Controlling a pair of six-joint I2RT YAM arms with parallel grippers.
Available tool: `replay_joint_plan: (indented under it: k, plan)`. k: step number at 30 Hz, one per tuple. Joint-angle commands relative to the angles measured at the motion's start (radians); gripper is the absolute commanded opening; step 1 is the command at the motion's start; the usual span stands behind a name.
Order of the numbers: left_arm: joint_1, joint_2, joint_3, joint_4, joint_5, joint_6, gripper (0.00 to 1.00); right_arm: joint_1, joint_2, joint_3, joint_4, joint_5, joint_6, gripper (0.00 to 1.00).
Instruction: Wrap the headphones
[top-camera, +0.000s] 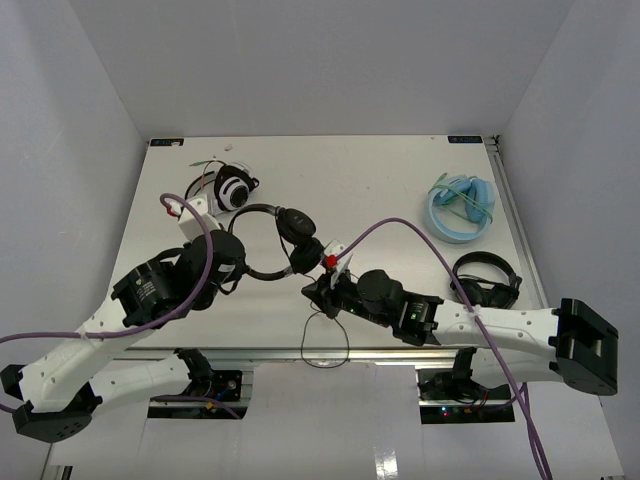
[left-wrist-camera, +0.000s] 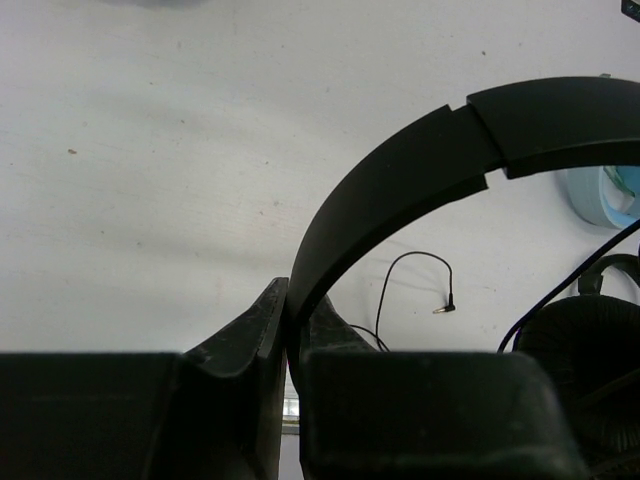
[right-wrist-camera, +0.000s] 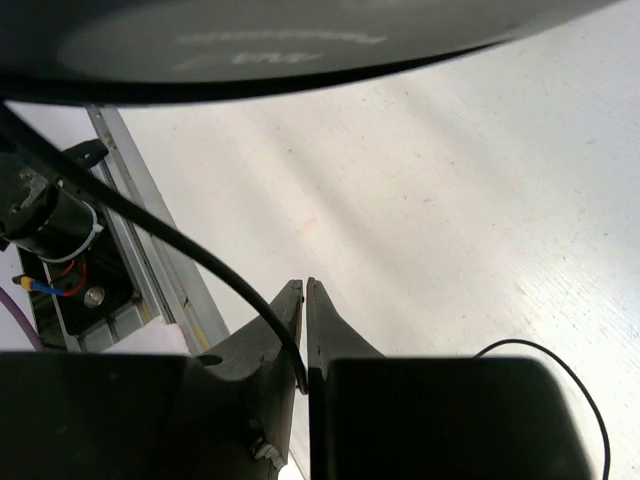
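Note:
The black headphones (top-camera: 297, 224) are held up over mid-table, their thin headband (top-camera: 256, 211) arching left. My left gripper (top-camera: 237, 262) is shut on the headband; in the left wrist view the band (left-wrist-camera: 420, 170) rises from between my closed fingers (left-wrist-camera: 290, 305). My right gripper (top-camera: 324, 291) sits just right of the lower earcup (top-camera: 307, 254) and is shut on the thin black cable (right-wrist-camera: 180, 250), which enters between its fingers (right-wrist-camera: 305, 292). An earcup with pale lettering (right-wrist-camera: 280, 40) fills the top of the right wrist view. The cable loops over the table's front edge (top-camera: 325, 348); its plug (left-wrist-camera: 446, 308) lies on the table.
A white-and-black pair with green cable (top-camera: 232, 188) lies at the back left. A blue pair (top-camera: 462, 208) lies at the back right, and another black pair (top-camera: 487, 280) at the right. The table's metal front rail (right-wrist-camera: 130, 200) is close to my right gripper.

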Motion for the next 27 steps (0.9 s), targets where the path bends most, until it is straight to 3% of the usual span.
replay_joint_plan:
  k: [1,10,20,27]
  plan:
    - [0.002,-0.096,-0.034,0.154,0.088,-0.018,0.0,0.007,0.027,-0.061,0.117,0.008,0.033,0.09]
    - [0.0,-0.185,-0.062,0.244,0.186,0.023,0.0,0.008,0.105,-0.098,0.242,-0.033,0.047,0.11]
    - [0.002,-0.189,-0.091,0.231,0.177,0.015,0.0,0.008,0.08,-0.1,0.233,-0.02,0.044,0.09]
    - [0.001,-0.213,-0.101,0.301,0.355,0.103,0.0,0.009,0.115,-0.086,0.228,-0.002,0.028,0.08]
